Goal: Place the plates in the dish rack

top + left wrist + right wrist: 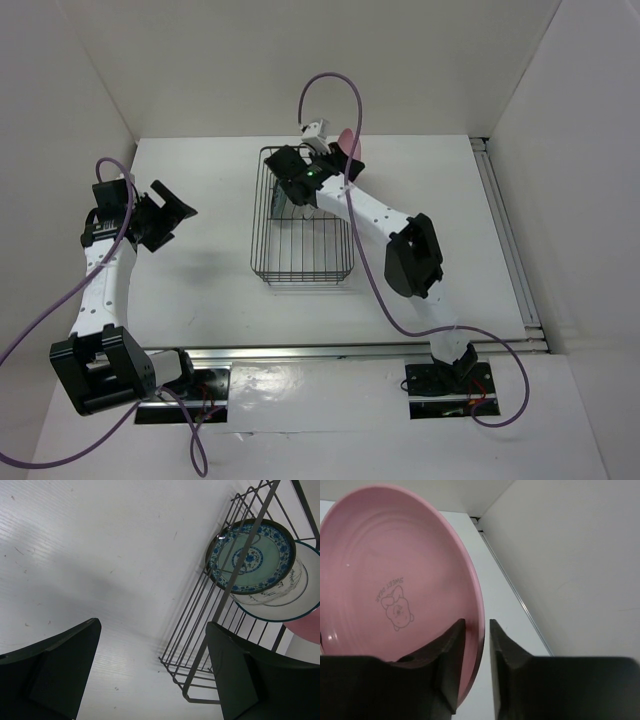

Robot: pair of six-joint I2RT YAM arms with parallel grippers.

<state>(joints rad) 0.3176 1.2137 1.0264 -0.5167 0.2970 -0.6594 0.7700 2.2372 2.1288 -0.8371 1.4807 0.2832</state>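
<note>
The pink plate (395, 570) stands upright, its rim between my right gripper's (477, 630) fingers. The left finger lies against its face, and a thin gap shows between the rim and the right finger. From the top view this gripper (338, 150) is over the far end of the dish rack (300, 240), with the pink plate (347, 138) beside it. The left wrist view shows the teal-green plate (250, 557), a clear glass plate (257, 597) and the white dark-rimmed plate (295, 600) standing in the rack (200, 630), with the pink plate (307, 630) behind them. My left gripper (175, 210) (152, 645) is open and empty, left of the rack.
White walls close in the table on the left, back and right. A metal rail (505, 230) runs along the table's right edge. Purple cables (330, 85) loop above the right arm and beside the left arm.
</note>
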